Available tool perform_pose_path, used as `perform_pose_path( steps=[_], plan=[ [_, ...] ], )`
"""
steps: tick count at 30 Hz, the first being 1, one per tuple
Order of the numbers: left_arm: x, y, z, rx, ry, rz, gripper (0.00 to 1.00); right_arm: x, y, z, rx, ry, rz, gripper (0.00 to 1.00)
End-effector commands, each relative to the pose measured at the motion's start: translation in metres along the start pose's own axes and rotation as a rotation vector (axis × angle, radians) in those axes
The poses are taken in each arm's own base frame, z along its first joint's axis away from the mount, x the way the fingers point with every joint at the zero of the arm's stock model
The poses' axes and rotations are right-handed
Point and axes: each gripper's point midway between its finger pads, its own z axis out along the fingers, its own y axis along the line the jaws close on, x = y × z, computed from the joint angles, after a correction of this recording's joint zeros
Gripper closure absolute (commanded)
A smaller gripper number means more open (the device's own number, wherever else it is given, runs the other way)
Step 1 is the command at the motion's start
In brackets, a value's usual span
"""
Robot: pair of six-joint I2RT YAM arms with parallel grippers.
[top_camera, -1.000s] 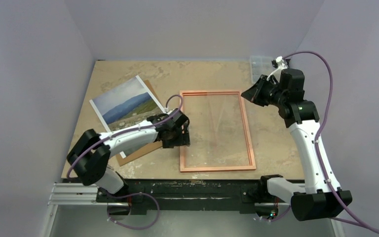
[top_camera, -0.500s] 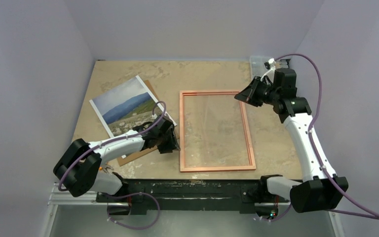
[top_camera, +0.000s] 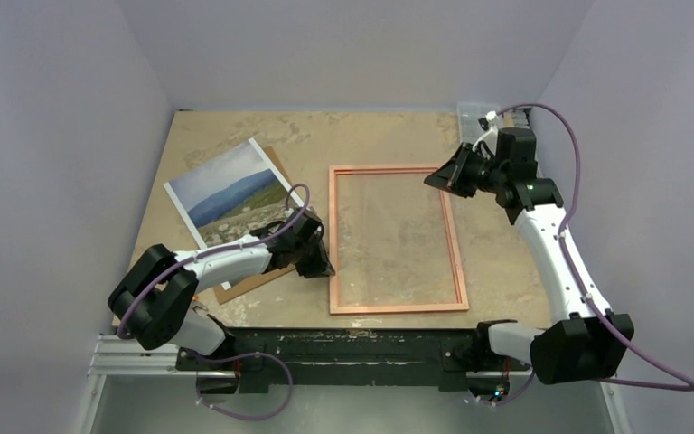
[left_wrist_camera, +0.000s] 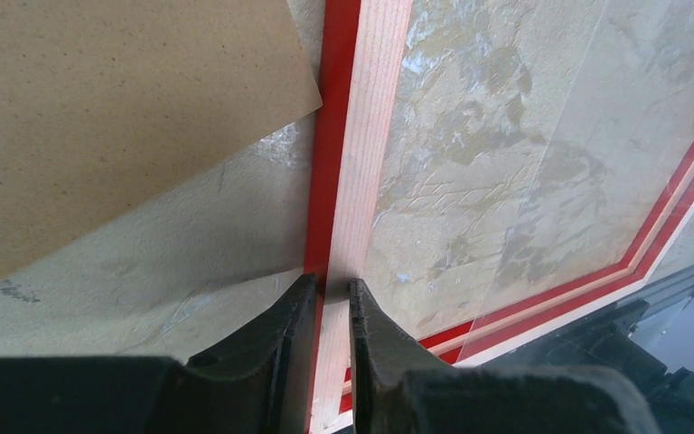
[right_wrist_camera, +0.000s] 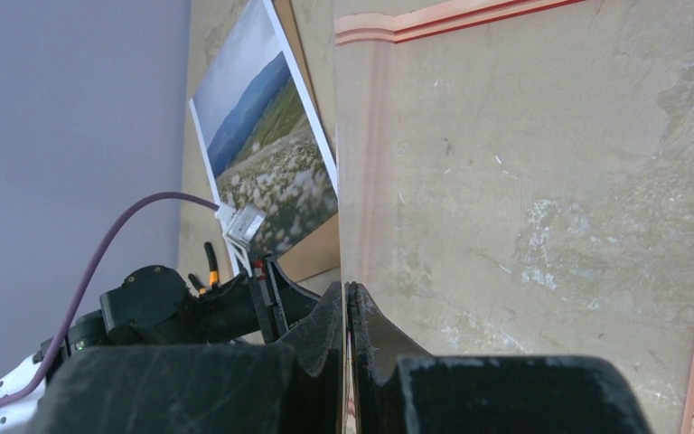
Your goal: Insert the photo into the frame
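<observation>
The frame [top_camera: 332,203] lies flat in the middle of the tabletop [top_camera: 370,136] with its copper-brown back up, and I can see the tabletop through its clear pane [top_camera: 396,235]. The photo [top_camera: 235,192] is not in it yet. It lies picture side up to the left of the frame, on top of a brown board [top_camera: 246,282], and nothing is touching it. The left end effector [top_camera: 323,265] is down at the frame's left rail, toward the near end. Its two fingers [left_wrist_camera: 289,334] stand very close on each side of that rail. I cannot tell if they are squeezing the rail or just sitting around it. The right end effector [top_camera: 436,178] hangs over the far right corner of the frame, clenched tight. Something thin and clear may be pinched in it, but I cannot be sure. I think the step in hand is getting a hold on the frame so it stays put. The main job has not started. Next, one arm has to go to the photo, pick it up by an edge without bending it, and carry it over to the frame. The photo should go in picture side down, with its edges lined up inside the rails. The fit looks tight, so a crooked drop could leave a corner on top of a rail.
</observation>
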Motion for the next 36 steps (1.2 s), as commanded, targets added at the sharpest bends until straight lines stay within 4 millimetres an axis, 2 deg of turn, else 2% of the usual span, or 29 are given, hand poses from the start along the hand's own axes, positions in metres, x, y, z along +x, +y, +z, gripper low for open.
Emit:
perform_pose_path(
  steps=[1,6,24,36],
  plan=[
    [-0.01,0.01,-0.005,-0.068,-0.044,-0.004,0.84,-0.004,0.013,0.004,-0.081,0.005,0.005,1.0],
    [-0.011,0.01,-0.005,-0.076,-0.045,0.0,0.89,-0.003,0.017,0.009,-0.113,0.022,0.03,1.0],
    [-0.009,0.014,-0.002,-0.105,-0.024,0.019,0.97,0.01,-0.007,0.039,-0.1,0.059,0.178,1.0],
    [-0.008,0.016,-0.003,-0.118,-0.023,0.026,0.99,0.003,0.006,0.033,-0.141,0.032,0.183,1.0]
  ],
)
